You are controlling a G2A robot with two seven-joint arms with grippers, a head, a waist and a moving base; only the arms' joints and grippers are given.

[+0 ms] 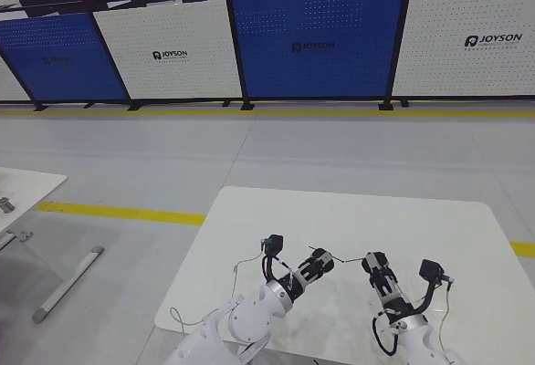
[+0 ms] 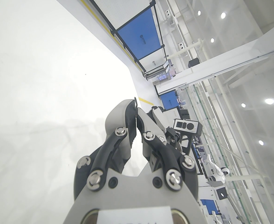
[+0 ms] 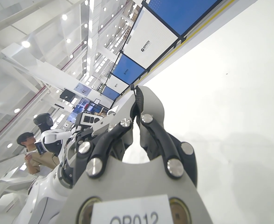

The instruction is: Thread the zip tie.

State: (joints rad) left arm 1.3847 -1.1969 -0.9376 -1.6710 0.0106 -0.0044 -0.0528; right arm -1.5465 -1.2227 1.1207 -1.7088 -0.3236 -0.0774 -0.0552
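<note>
The left pincer [image 2: 136,114] and right pincer [image 3: 137,99] are alike: pale grey metal fingers [image 2: 118,117] lined with ribbed black pads, black curved links pinned by round silver screws [image 3: 175,167], and a grey base plate with a white printed label. The left arm [image 1: 277,297] and right arm [image 1: 397,306] have glossy white shells, black wrists and thin loose cables.
</note>
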